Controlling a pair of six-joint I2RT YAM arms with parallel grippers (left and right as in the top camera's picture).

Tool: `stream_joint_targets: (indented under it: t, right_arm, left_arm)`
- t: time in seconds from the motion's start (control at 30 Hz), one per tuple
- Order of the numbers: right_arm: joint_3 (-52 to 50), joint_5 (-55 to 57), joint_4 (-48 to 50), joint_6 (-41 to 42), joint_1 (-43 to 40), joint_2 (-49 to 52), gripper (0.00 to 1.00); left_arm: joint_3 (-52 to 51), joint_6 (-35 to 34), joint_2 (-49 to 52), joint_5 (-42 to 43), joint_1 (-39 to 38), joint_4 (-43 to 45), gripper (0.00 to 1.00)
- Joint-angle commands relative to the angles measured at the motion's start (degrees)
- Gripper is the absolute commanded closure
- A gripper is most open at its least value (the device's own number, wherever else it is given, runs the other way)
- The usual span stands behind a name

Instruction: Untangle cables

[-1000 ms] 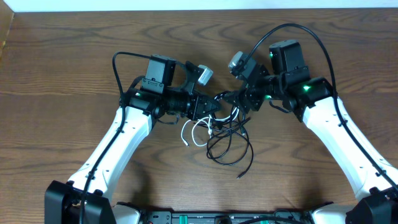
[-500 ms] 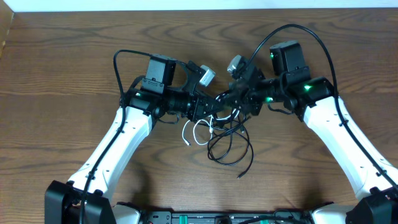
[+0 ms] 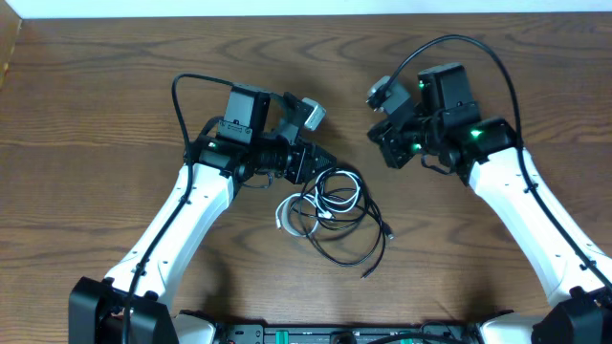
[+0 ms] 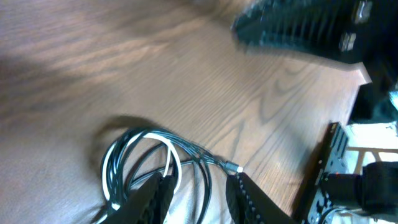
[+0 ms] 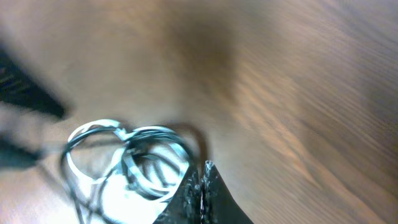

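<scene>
The cables lie in one loose coil on the wooden table between the arms. The black cable (image 3: 349, 261) loops widest, with a plug end toward the front. The white cable (image 3: 283, 212) curls at the coil's left. My left gripper (image 3: 320, 161) hovers at the coil's upper left edge, open, with nothing between its fingers. In the left wrist view the black cable (image 4: 115, 155) and white cable (image 4: 176, 167) lie just beyond my left gripper (image 4: 199, 186). My right gripper (image 3: 382, 145) is shut and empty, up and right of the coil. The right wrist view is blurred, showing the coil (image 5: 134, 152) left of my right gripper (image 5: 202, 171).
The brown wooden table (image 3: 115, 105) stretches around the coil on all sides. The thick black wires (image 3: 449, 40) of the arms arc above the right wrist. A dark equipment rail (image 3: 316, 333) runs along the front edge.
The cables hung taut between both grippers before and now lie dropped on the table. My left gripper has opened. My right gripper has shut and drawn back to the right.
</scene>
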Motion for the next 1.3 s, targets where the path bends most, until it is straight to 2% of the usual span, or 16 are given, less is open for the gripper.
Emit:
stream_joint_targets:
  t: [0.0,0.1,0.2,0.23,0.27,0.3,0.4,0.47,0.57,0.67,0.8,0.97,1.03,1.1,1.2,1.27]
  right_arm:
    - [0.35,8.9,0.81,10.51,-5.38,-1.42,0.99]
    - [0.35,12.0,-1.44,13.6,-12.31,-2.36,0.99]
    - [0.35,16.72,-3.21,14.75,-13.62,-2.36,0.99]
    - [0.35,14.23,-3.48,15.02,-13.6,-2.36,0.99]
    - [0.35,2.97,-3.54,12.68,-13.0,-2.34,0.97]
    - [0.31,-9.14,-4.09,7.78,-11.72,-2.14,0.8]
    - [0.17,-11.82,-8.09,1.88,-8.31,-1.95,0.56]
    - [-0.15,-11.34,-9.6,0.15,-5.57,-1.18,0.5]
    - [-0.98,-6.82,-9.55,0.24,-0.96,1.6,0.49]
    - [-1.07,-3.65,-9.22,0.26,2.19,6.34,0.56]
    - [-1.07,-3.69,-7.26,0.28,3.3,13.05,0.56]
    - [-1.16,-4.55,-7.17,0.26,3.78,18.82,0.6]
    - [-1.18,-4.44,-6.86,0.24,4.15,19.87,0.61]
    - [-1.2,-4.09,-5.79,0.26,4.52,20.39,0.71]
    - [-1.31,-4.07,-5.62,0.31,4.66,20.85,0.66]
    - [-1.73,-4.11,-5.99,0.28,5.03,21.33,0.63]
  left_arm:
    - [0.92,0.35,-0.44,-6.25,0.09,-3.93,0.73]
    - [0.92,0.33,-0.44,-9.05,0.09,-5.64,0.92]
    - [0.92,0.35,-0.44,-9.09,0.11,-5.6,0.92]
    - [0.92,0.33,-0.44,-9.66,0.09,-5.6,0.92]
    - [0.92,0.31,-0.44,-11.63,0.09,-5.77,0.91]
    - [0.92,-0.63,-0.44,-15.89,0.09,-6.62,0.69]
    - [0.92,-9.14,-0.44,-27.17,0.09,-10.36,0.51]
    - [0.61,-12.74,-0.33,-27.43,0.07,-11.08,0.43]
    - [-0.31,-13.9,0.22,-26.38,-0.09,-11.17,0.39]
    - [-1.49,-13.88,0.9,-26.36,-0.09,-10.86,0.39]
    - [-2.58,-11.89,2.4,-20.81,-0.09,-8.98,0.39]
    - [-2.64,-11.93,7.3,-20.17,-0.09,-8.13,0.4]
    - [-2.64,-11.93,8.96,-18.14,-0.09,-7.91,0.48]
    - [-2.64,-11.93,10.51,-17.29,-0.09,-7.74,0.67]
    - [-2.64,-11.93,10.93,-16.35,-0.37,-7.91,0.67]
    - [-2.64,-11.96,10.93,-14.78,-1.36,-8.0,0.52]
